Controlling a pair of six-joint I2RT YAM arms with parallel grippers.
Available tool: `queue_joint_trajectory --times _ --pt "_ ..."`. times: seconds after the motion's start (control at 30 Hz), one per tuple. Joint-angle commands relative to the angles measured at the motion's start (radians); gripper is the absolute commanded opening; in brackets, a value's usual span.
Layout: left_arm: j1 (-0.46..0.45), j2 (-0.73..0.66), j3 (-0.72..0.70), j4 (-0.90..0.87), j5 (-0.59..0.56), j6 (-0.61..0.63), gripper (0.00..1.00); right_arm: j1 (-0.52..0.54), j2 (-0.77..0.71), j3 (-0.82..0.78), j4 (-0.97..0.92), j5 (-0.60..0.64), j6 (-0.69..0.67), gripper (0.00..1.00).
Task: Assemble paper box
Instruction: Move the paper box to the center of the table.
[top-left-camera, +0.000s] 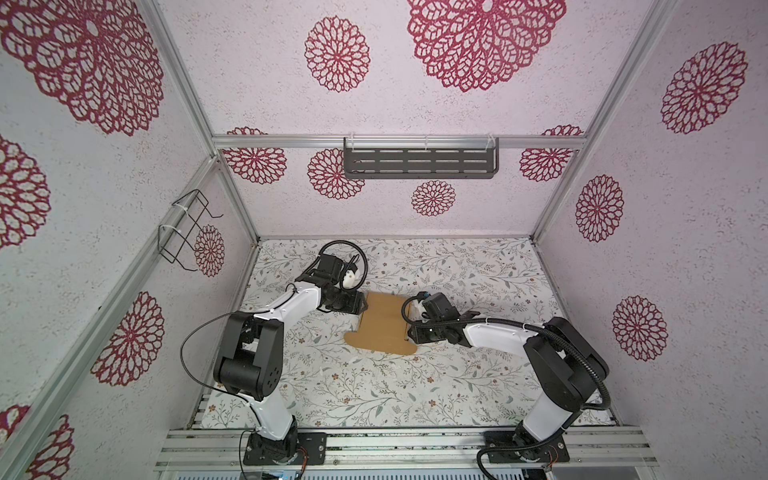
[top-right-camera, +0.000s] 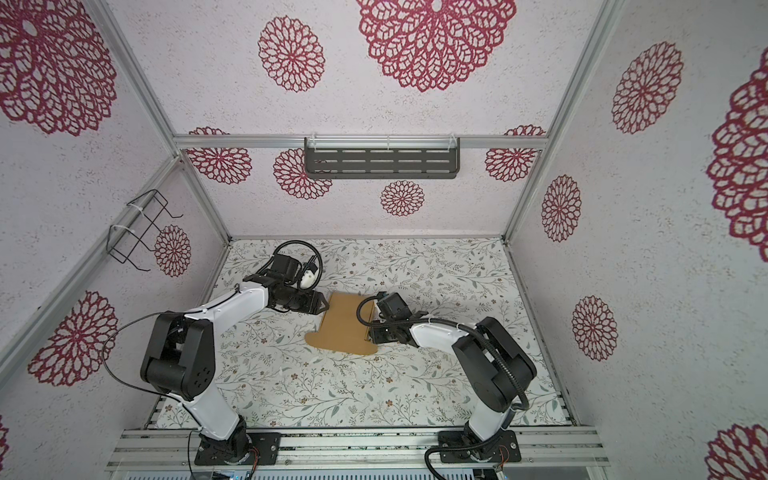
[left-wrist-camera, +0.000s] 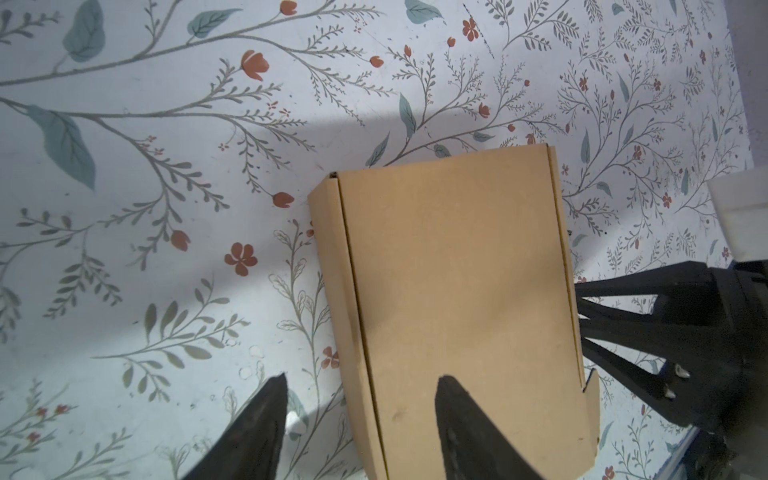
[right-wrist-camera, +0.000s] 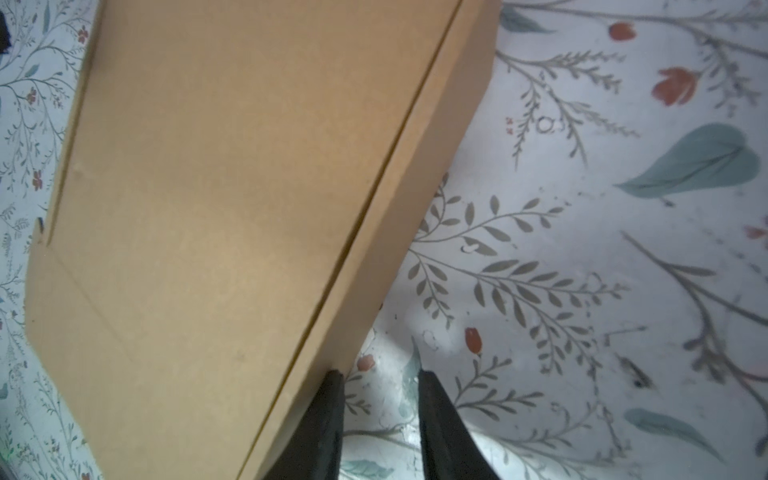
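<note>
Paper box (left-wrist-camera: 457, 270) edge straddled by left end effector (left-wrist-camera: 361, 376), right (right-wrist-camera: 378, 374) maybe touching

Paper box (top-left-camera: 384, 328) is plain tan-brown, zero print. Table cover (top-left-camera: 374, 395) is white with grey-green leafy sprigs and tiny rusty-red flowers. Walls (top-left-camera: 498, 199) are pale, speckled, with big crimson lacy rosettes. Slotted shelf (top-left-camera: 419, 164) is dark grey.

robot lab cell: aluminium frame (top-left-camera: 291, 141), patterned walls (top-left-camera: 249, 62), bolted arms (top-left-camera: 270, 411).
</note>
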Motion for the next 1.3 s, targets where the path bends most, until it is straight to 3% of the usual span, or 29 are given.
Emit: queue_joint_trajectory --times 0.0,0.37,0.6,0.73,0.9,1.03,1.27 --pt "0.005 -0.008 -0.025 0.013 0.032 -0.005 0.57 0.012 -0.036 -0.001 0.048 -0.025 0.009 0.33" --pt "0.024 0.018 -0.033 0.025 0.037 -0.017 0.48 0.013 -0.056 -0.016 0.008 0.025 -0.040 0.33" --pt "0.026 0.044 -0.025 0.030 0.068 -0.018 0.40 -0.011 -0.170 -0.058 -0.004 0.113 -0.138 0.34" --pt "0.028 0.047 -0.027 0.028 0.071 -0.017 0.38 -0.019 -0.271 -0.099 0.030 0.162 -0.256 0.41" --pt "0.035 0.047 -0.032 0.036 0.057 -0.022 0.34 -0.043 -0.363 -0.154 0.112 0.241 -0.523 0.44" --pt "0.046 0.051 -0.041 0.046 0.060 -0.032 0.32 -0.044 -0.394 -0.204 0.211 0.246 -0.844 0.48" --pt "0.047 0.060 -0.037 0.047 0.091 -0.031 0.30 -0.058 -0.320 -0.242 0.362 0.221 -1.290 0.68"
